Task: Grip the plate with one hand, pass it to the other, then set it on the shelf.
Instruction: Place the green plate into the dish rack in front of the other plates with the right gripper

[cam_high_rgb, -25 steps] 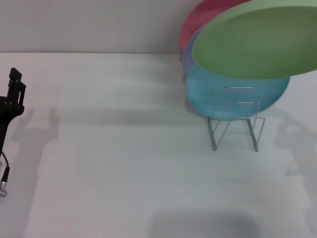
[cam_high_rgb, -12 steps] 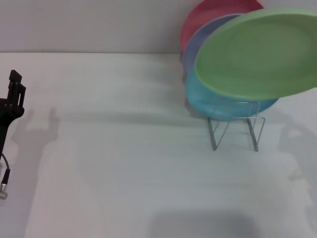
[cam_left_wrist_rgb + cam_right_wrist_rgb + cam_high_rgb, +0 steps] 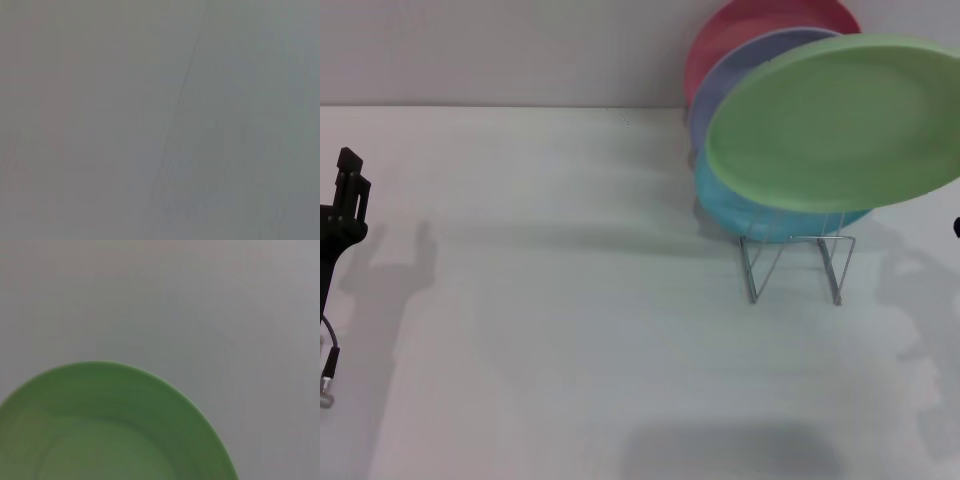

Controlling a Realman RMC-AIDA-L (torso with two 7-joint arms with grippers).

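Above the thin silver wire shelf (image 3: 797, 265): round light green plate (image 3: 835, 122), tilted, airborne, carried from off-frame right, presumably by the right gripper, unseen; grip cannot be told. Left gripper (image 3: 345, 195): parked at surface's left edge, opening indeterminate.

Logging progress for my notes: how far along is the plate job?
The plate is in the air above the shelf, held from the right side; the right gripper is out of view. The left gripper waits far left. Whether the handover happened is unclear. Setting it in the shelf remains.
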